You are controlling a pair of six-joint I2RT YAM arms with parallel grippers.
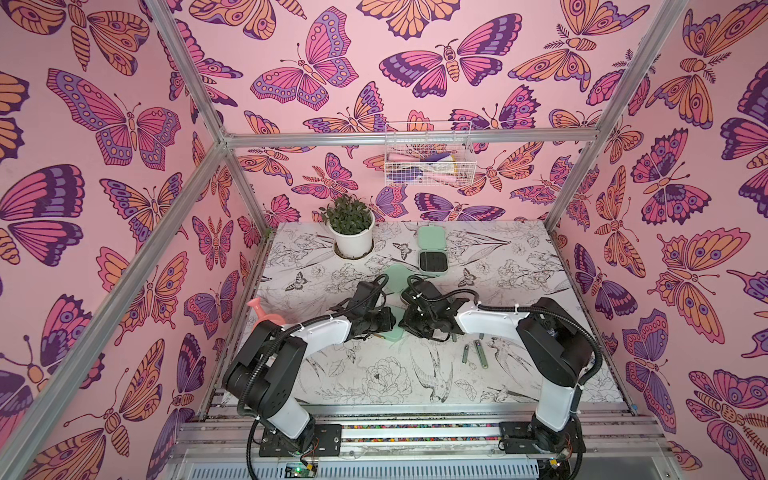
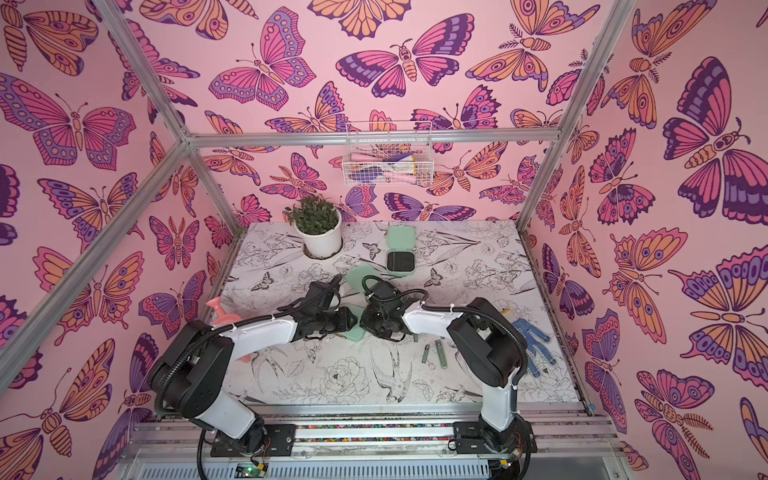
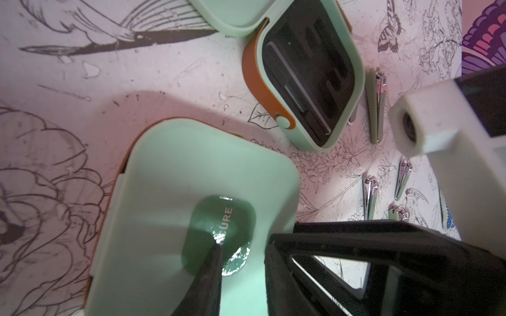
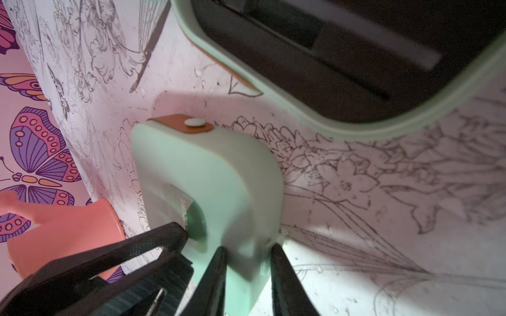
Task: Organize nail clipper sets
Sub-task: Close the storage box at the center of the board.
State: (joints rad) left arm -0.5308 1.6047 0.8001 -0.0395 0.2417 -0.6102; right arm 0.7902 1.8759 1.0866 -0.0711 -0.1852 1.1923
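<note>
A closed mint-green case [image 3: 191, 175] with a dark green label is between both arms at the middle of the table [image 1: 395, 337]. My left gripper [image 3: 243, 262] is part open over its lid, one finger on the label. From the opposite side my right gripper [image 4: 247, 254] is shut across the case's thickness near a corner. A second case [image 3: 306, 74] lies open just behind, showing a black slotted interior and an orange strap. A third open case [image 1: 433, 261] sits further back. Slim clippers [image 1: 482, 353] lie loose to the right, and several clippers [image 3: 375, 109] show in the left wrist view.
A pink watering can [image 1: 266, 316] stands left of the left arm. At the back left is a potted plant [image 1: 351, 232]. A blue dotted glove [image 2: 534, 345] lies at the right edge behind the right arm. A wire basket [image 1: 428, 158] hangs on the back wall.
</note>
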